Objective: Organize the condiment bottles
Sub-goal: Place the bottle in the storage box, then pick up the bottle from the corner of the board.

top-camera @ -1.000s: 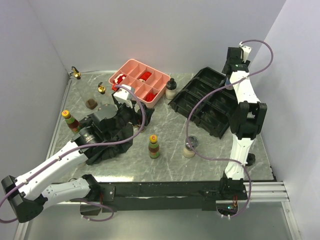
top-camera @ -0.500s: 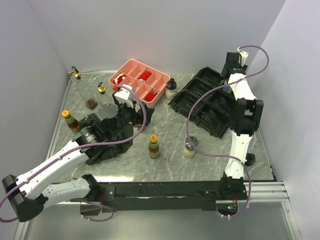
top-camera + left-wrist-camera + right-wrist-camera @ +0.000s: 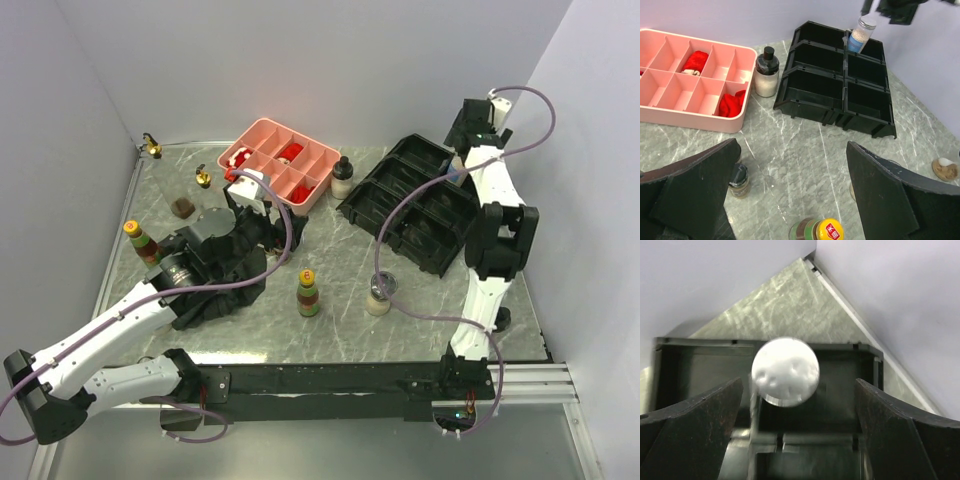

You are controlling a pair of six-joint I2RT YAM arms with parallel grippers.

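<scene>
A grey-lidded pale shaker (image 3: 860, 34) stands upright in a far compartment of the black organizer (image 3: 840, 90). My right gripper (image 3: 799, 390) hangs open just above it, and its pale top (image 3: 785, 371) sits free between the spread fingers. My left gripper (image 3: 790, 200) is open and holds nothing, high over the marble. A yellow-capped sauce bottle (image 3: 822, 230) stands below the left gripper, with a black-lidded jar (image 3: 738, 180) beside its left finger. Another shaker (image 3: 380, 295), a second yellow-capped bottle (image 3: 140, 240), two gold-spouted bottles (image 3: 152, 146) and a black-capped white bottle (image 3: 343, 177) stand around.
A pink compartment tray (image 3: 283, 165) with red pieces sits at the back centre. Black cloth (image 3: 215, 290) lies under the left arm. Walls close in on the left, back and right. The organizer (image 3: 420, 200) fills the right rear.
The right gripper's jaws have spread wide and let go of the shaker, which now stands in the organizer. The right wrist has barely changed height. The left arm has not moved.
</scene>
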